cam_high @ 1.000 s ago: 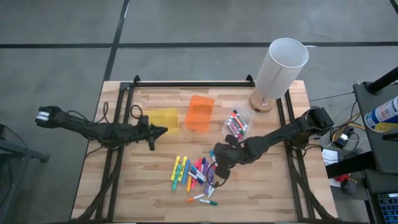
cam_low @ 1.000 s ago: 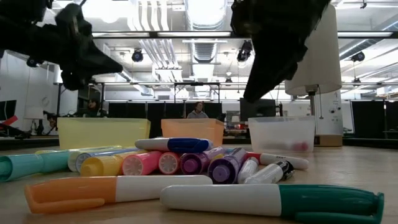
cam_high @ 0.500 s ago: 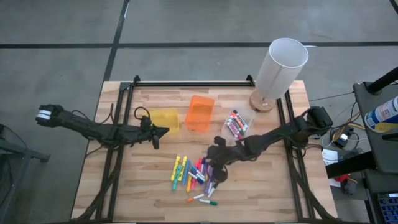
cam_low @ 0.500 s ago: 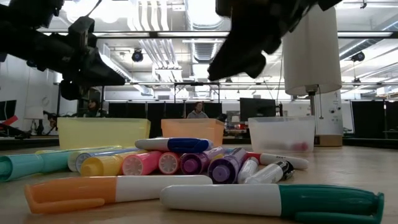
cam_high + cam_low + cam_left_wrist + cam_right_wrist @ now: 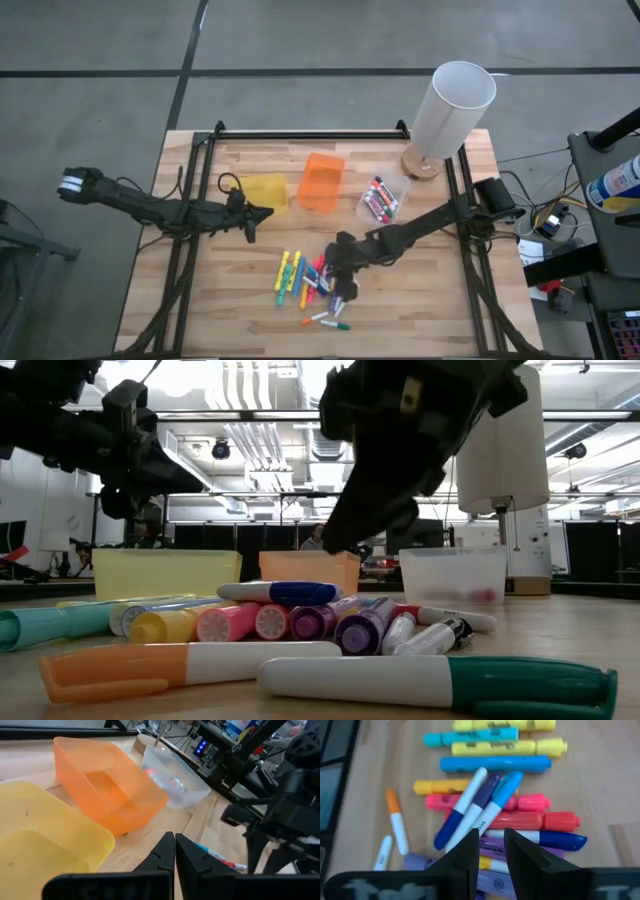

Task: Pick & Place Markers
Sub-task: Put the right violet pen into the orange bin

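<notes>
The markers (image 5: pixel 305 285) lie in a loose, many-coloured pile on the wooden table (image 5: pixel 230 310), near its front middle; in the low view the markers (image 5: pixel 300 622) rest on their sides. More markers lie in the clear bin (image 5: pixel 381 200). My right gripper (image 5: pixel 338 283) hangs slanting down just above the pile. In the right wrist view my right gripper (image 5: pixel 492 851) has its fingers a narrow gap apart over a blue-and-white marker (image 5: pixel 485 815). My left gripper (image 5: pixel 251 224) hovers shut beside the yellow bin (image 5: pixel 265 192); the left wrist view shows the left gripper (image 5: pixel 175 847) with its fingers together.
The orange bin (image 5: pixel 322 182) stands between the yellow bin and the clear bin, behind the pile. A tall white cylinder on a round wooden base (image 5: pixel 448 108) stands at the far right corner. Black rails (image 5: pixel 180 270) run along the table's sides.
My right gripper has moved down and toward the table's left, from over the right edge of the marker pile a little farther across it. The markers lie as before.
</notes>
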Robot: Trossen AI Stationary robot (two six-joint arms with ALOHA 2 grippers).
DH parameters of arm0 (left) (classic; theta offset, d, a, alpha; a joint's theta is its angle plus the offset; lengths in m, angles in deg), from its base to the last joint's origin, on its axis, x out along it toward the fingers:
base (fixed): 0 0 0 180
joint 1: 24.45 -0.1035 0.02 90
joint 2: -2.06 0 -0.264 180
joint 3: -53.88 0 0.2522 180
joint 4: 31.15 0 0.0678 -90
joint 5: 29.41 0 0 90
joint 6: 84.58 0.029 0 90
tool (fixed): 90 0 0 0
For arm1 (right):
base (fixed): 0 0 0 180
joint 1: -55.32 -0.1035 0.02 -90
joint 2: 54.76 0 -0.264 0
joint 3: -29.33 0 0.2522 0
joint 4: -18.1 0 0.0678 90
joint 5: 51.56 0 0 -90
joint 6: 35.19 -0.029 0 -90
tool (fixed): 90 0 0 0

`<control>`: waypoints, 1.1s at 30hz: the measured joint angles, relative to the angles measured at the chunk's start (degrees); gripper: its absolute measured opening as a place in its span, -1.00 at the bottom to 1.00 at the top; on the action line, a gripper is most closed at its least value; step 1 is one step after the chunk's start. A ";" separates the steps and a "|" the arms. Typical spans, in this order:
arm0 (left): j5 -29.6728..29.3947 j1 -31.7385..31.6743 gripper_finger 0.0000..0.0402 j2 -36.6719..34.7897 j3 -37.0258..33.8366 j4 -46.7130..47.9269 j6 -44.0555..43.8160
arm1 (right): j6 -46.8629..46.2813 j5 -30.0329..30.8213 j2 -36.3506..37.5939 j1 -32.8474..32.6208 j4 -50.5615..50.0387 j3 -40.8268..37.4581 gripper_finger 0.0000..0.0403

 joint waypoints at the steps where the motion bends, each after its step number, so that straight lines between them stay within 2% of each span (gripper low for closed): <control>1: 0.02 0.00 -0.95 0.05 -0.02 0.03 0.00 | 0.03 0.00 -0.90 -0.23 -0.07 0.86 -0.61; 9: 0.04 0.00 -0.95 0.57 -0.02 -0.14 -0.52 | -1.37 -1.11 -7.66 -0.79 -1.28 8.74 -0.63; 15: 0.04 0.02 -0.95 0.62 -0.02 -0.42 -0.69 | -3.86 -1.36 -12.75 -0.85 -14.82 16.90 -0.54; 18: 0.04 0.04 -0.95 0.62 -0.02 -0.42 -0.96 | -3.87 -1.28 -14.09 -0.97 -17.81 19.69 -0.50; 22: 0.06 0.04 -0.95 0.62 -0.02 -0.42 -1.23 | -2.79 -0.86 -14.30 -0.97 -18.92 20.91 -0.51; 33: 0.04 0.11 -0.95 0.62 -0.02 -0.46 -1.51 | 2.38 0.39 -14.13 -1.19 -20.01 20.27 -0.66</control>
